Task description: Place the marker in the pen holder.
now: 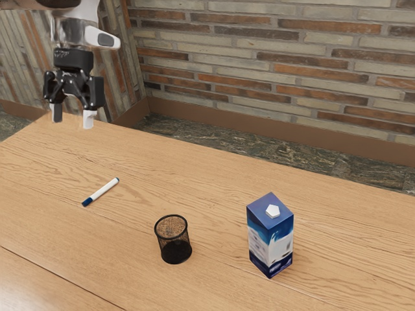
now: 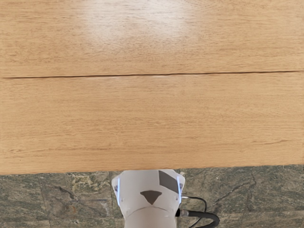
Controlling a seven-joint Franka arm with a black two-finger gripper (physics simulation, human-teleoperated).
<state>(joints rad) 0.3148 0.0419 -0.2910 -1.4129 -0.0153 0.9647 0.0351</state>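
High over the table's far left corner in the exterior view, my black gripper (image 1: 72,118) hangs open, its two fingertips apart with nothing between them. The marker (image 1: 101,192), white with a dark blue end, lies flat on the wooden table, well below the gripper and slightly to the exterior view's right of it. Farther right and nearer the camera stands the pen holder (image 1: 174,240), a black mesh cup, upright with its round mouth facing up.
A blue and white carton (image 1: 270,236) stands upright to the exterior view's right of the pen holder. The wooden table (image 2: 152,118) ends near the arm's base (image 2: 149,194) in the wrist view, with stone floor beyond. A brick wall rises behind.
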